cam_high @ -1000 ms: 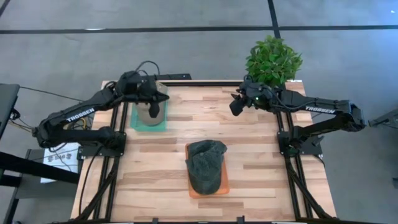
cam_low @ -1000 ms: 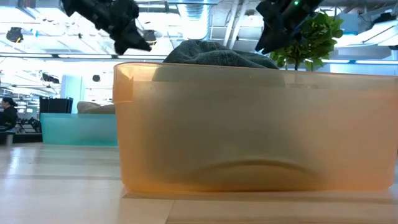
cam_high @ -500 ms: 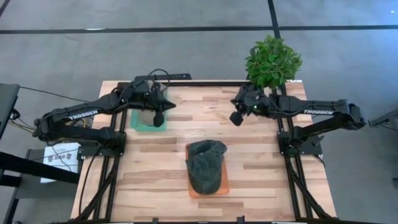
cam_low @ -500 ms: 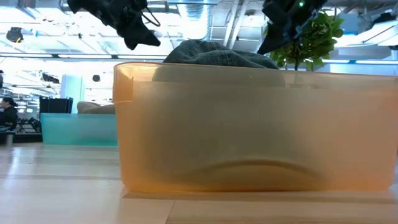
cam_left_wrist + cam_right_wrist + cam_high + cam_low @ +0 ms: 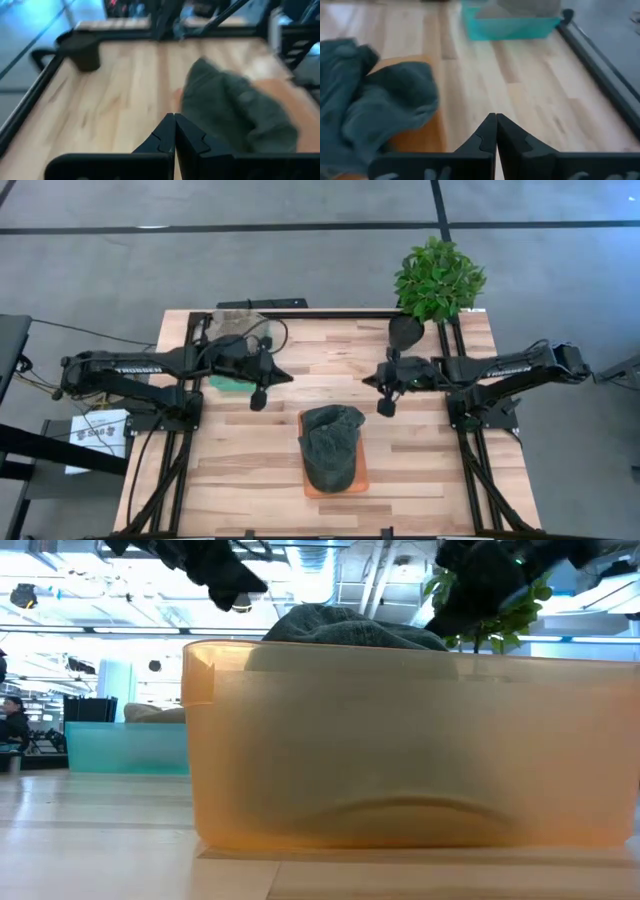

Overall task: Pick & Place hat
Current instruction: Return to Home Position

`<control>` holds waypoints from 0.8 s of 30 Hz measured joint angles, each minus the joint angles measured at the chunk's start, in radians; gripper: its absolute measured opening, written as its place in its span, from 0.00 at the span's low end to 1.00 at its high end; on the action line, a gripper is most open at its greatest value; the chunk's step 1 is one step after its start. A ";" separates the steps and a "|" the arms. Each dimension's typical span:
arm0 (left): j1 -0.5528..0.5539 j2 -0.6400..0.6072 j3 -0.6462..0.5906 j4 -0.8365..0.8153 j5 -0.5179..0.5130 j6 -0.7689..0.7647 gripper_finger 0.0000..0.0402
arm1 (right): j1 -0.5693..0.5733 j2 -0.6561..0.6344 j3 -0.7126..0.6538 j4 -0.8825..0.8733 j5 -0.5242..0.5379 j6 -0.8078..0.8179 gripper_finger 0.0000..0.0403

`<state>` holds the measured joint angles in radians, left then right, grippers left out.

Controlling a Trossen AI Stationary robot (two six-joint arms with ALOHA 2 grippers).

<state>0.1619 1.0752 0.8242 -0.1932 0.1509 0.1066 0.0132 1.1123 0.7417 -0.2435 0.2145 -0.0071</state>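
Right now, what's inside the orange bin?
Crumpled green cap fabric fills the orange bin and rises above its rim. Whether anything lies beneath the cap cannot be seen because the fabric covers the bin's floor.

Between the left gripper (image 5: 258, 398) and the right gripper (image 5: 386, 408), a little nearer the table's (image 5: 420, 470) front edge than either, touching neither: a bin (image 5: 400, 740) with one cap in it. Just behind the left gripper, partly under that arm: a second bin (image 5: 510, 26), one cap (image 5: 520, 7) inside. Behind the right gripper, at the back edge: a potted plant (image 5: 438, 275).
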 joint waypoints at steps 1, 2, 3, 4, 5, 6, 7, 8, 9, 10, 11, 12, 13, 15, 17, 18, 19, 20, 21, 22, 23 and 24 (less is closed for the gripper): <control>-0.016 0.001 -0.013 0.037 0.001 -0.010 0.00 | 0.008 -0.012 -0.029 0.028 -0.007 -0.001 0.00; -0.029 -0.002 -0.029 0.067 0.001 -0.016 0.00 | 0.018 -0.025 -0.060 0.061 -0.013 0.000 0.00; -0.039 -0.006 -0.052 0.093 0.000 -0.027 0.00 | 0.028 -0.042 -0.089 0.092 -0.019 0.004 0.00; -0.050 -0.015 -0.079 0.113 -0.005 -0.041 0.00 | 0.038 -0.061 -0.119 0.125 -0.027 0.005 0.00; -0.061 -0.024 -0.108 0.132 -0.011 -0.058 0.00 | 0.050 -0.083 -0.147 0.152 -0.037 0.006 0.00; -0.073 -0.033 -0.135 0.166 -0.015 -0.071 0.00 | 0.061 -0.103 -0.174 0.179 -0.045 0.007 0.00; -0.084 -0.046 -0.167 0.212 -0.020 -0.083 0.00 | 0.073 -0.126 -0.199 0.198 -0.051 0.012 0.00; -0.093 -0.062 -0.202 0.251 -0.020 -0.096 0.00 | 0.083 -0.153 -0.222 0.206 -0.052 0.018 0.00; -0.099 -0.079 -0.240 0.290 -0.020 -0.108 0.00 | 0.092 -0.174 -0.238 0.214 -0.051 0.028 0.00; -0.102 -0.097 -0.282 0.325 -0.020 -0.121 0.00 | 0.099 -0.198 -0.255 0.219 -0.049 0.039 0.00; -0.105 -0.116 -0.323 0.366 -0.023 -0.136 0.00 | 0.105 -0.225 -0.273 0.215 -0.042 0.051 0.00; -0.105 -0.135 -0.359 0.407 -0.025 -0.153 0.00 | 0.108 -0.246 -0.287 0.214 -0.035 0.062 0.00; -0.105 -0.164 -0.396 0.435 -0.027 -0.170 0.00 | 0.111 -0.264 -0.297 0.214 -0.033 0.068 0.00; -0.106 -0.223 -0.458 0.460 -0.036 -0.204 0.00 | 0.111 -0.302 -0.318 0.214 -0.032 0.085 0.00; -0.106 -0.288 -0.511 0.456 -0.057 -0.230 0.00 | 0.109 -0.333 -0.332 0.215 -0.032 0.092 0.00; -0.108 -0.323 -0.532 0.457 -0.063 -0.236 0.00 | 0.108 -0.345 -0.339 0.215 -0.030 0.094 0.00; -0.113 -0.362 -0.553 0.458 -0.068 -0.241 0.00 | 0.108 -0.356 -0.343 0.213 -0.026 0.094 0.00; -0.119 -0.398 -0.571 0.461 -0.073 -0.244 0.00 | 0.108 -0.365 -0.345 0.214 -0.022 0.094 0.00; -0.130 -0.437 -0.591 0.461 -0.080 -0.248 0.00 | 0.106 -0.372 -0.346 0.215 -0.010 0.094 0.00; -0.142 -0.470 -0.610 0.460 -0.093 -0.257 0.00 | 0.104 -0.380 -0.349 0.214 0.001 0.094 0.00; -0.156 -0.501 -0.628 0.461 -0.113 -0.266 0.00 | 0.101 -0.384 -0.351 0.214 0.008 0.095 0.00; -0.174 -0.531 -0.647 0.460 -0.132 -0.272 0.00 | 0.097 -0.387 -0.351 0.214 0.015 0.095 0.00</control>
<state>-0.0118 0.5439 0.1769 0.2665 0.0192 -0.1649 0.1100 0.7253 0.3912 -0.0292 0.2294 0.0877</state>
